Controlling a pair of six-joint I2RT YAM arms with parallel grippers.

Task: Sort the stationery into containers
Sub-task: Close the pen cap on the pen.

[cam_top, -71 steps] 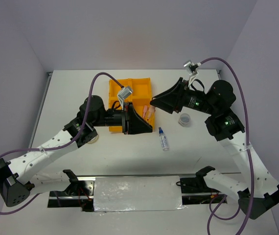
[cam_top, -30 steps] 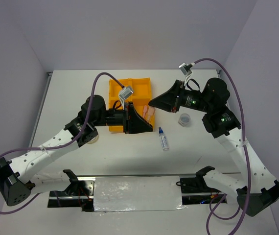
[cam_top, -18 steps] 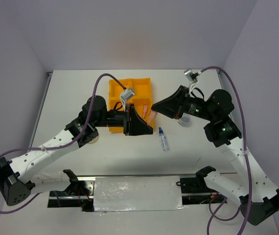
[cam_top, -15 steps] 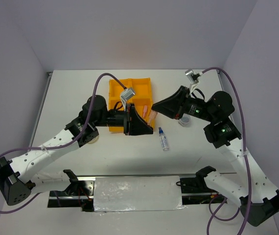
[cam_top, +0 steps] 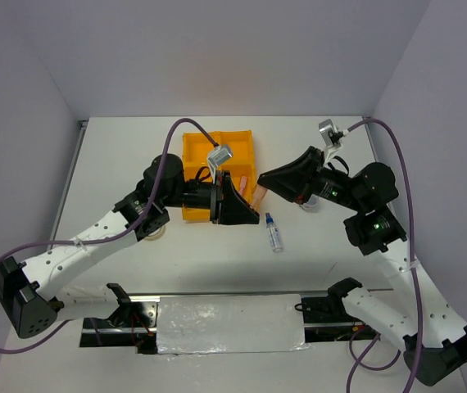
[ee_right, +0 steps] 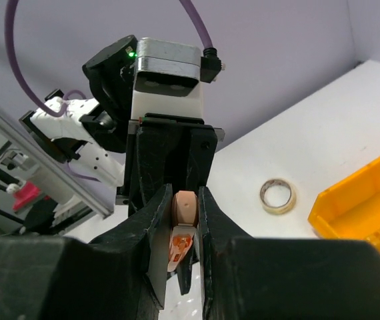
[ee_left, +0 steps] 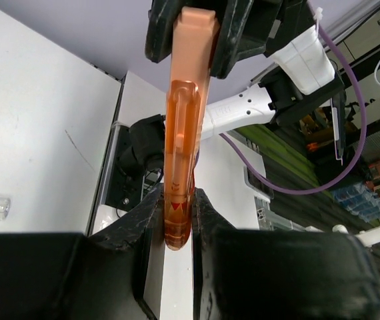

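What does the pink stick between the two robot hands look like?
The pink stick is long and slim. It looks like see-through pinkish-orange plastic, with a paler, solid end and what looks like a clip running along one side. It is held up in the air, not lying down. The left gripper pinches one end and the right gripper pinches the other. Nothing else touches it.

From my seat, the pink stick (ee_left: pixel 179 153) reads as glossy, see-through plastic with a duller, opaque peach end. The left pincer (ee_left: pixel 177 203) and the right pincer (ee_right: pixel 185 195) both look like matt black plastic, faintly grainy. The tray (cam_top: pixel 238 149) is smooth, shiny orange-yellow plastic. The counter (cam_top: pixel 111 164) is matt white. The bottle (cam_top: pixel 275 236) is clear plastic.
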